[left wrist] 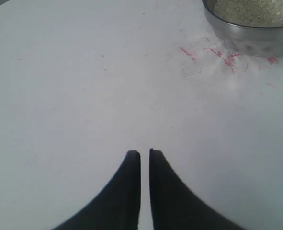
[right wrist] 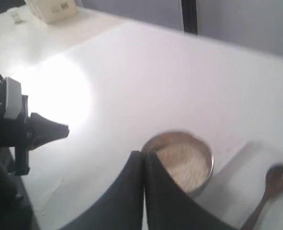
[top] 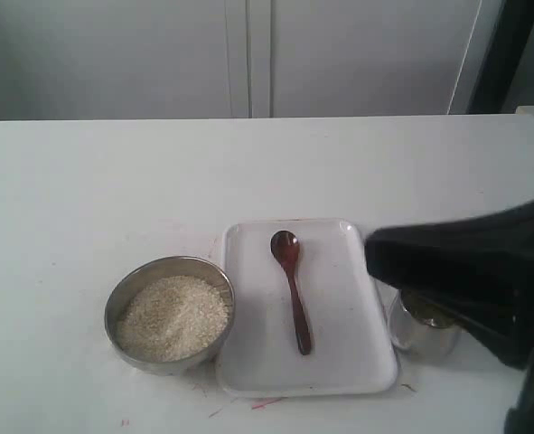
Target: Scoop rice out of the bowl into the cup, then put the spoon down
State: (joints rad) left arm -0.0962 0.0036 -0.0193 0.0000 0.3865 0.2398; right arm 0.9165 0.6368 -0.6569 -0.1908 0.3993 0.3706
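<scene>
The grey metal bowl (top: 113, 312) holds off-white rice (top: 172, 316) at the front left of the table. The dark wooden spoon (top: 292, 289) lies untouched on a white tray (top: 339, 353), with its oval end pointing away. My right gripper (top: 370, 258) hangs shut and empty above the tray's right edge. Its black body partly covers the shiny steel cup (top: 420, 336). The right wrist view shows the shut right gripper (right wrist: 143, 155) before the bowl (right wrist: 201, 184), rice (right wrist: 184, 163) and spoon (right wrist: 275, 179). My left gripper (left wrist: 144, 153) is slightly open and empty over bare table near the bowl (left wrist: 249, 40).
Red marks (left wrist: 213, 52) stain the white table beside the bowl. The left arm's black body (right wrist: 16, 129) stands at the table's edge in the right wrist view. A pale box (right wrist: 50, 8) sits far off. A white wall rises behind the table.
</scene>
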